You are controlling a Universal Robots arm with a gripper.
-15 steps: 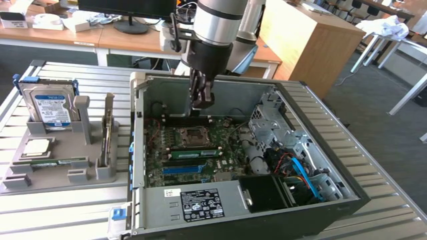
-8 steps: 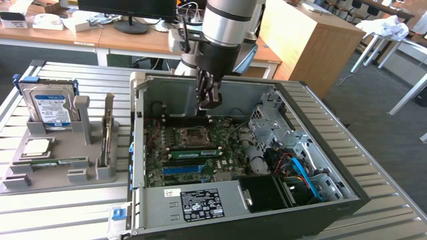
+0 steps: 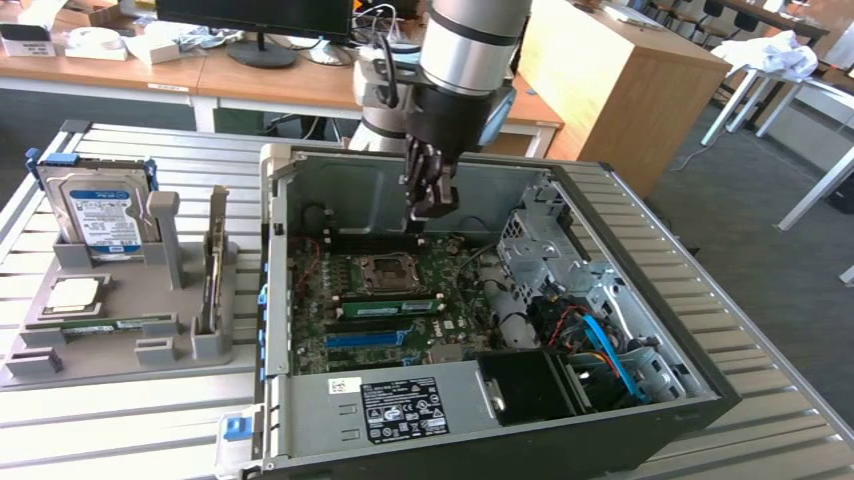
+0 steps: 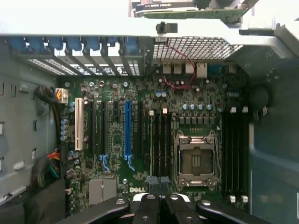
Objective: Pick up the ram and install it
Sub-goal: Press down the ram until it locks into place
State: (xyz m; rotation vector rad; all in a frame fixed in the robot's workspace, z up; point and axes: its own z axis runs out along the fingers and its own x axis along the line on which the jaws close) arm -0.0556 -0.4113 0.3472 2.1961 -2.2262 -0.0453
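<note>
My gripper (image 3: 430,212) hangs inside the open computer case (image 3: 641,300), above the motherboard's empty processor socket (image 3: 394,268). Its black fingers (image 4: 148,207) are pressed together with nothing between them. A green ram stick (image 3: 387,304) stands on edge in a slot just beside the socket, below and in front of the gripper. A second green stick (image 3: 107,323) stands on edge in the grey holder (image 3: 120,345) outside the case, on the exterior view's left. In the wrist view the dark memory slots (image 4: 160,140) run beside the socket (image 4: 196,158).
The holder also carries a blue-labelled hard drive (image 3: 100,215), a square silver processor chip (image 3: 74,292) and an upright card (image 3: 214,265). Drive cages (image 3: 541,250) and blue cables (image 3: 607,345) fill the case's right side. The case stands on a slatted metal table (image 3: 787,400).
</note>
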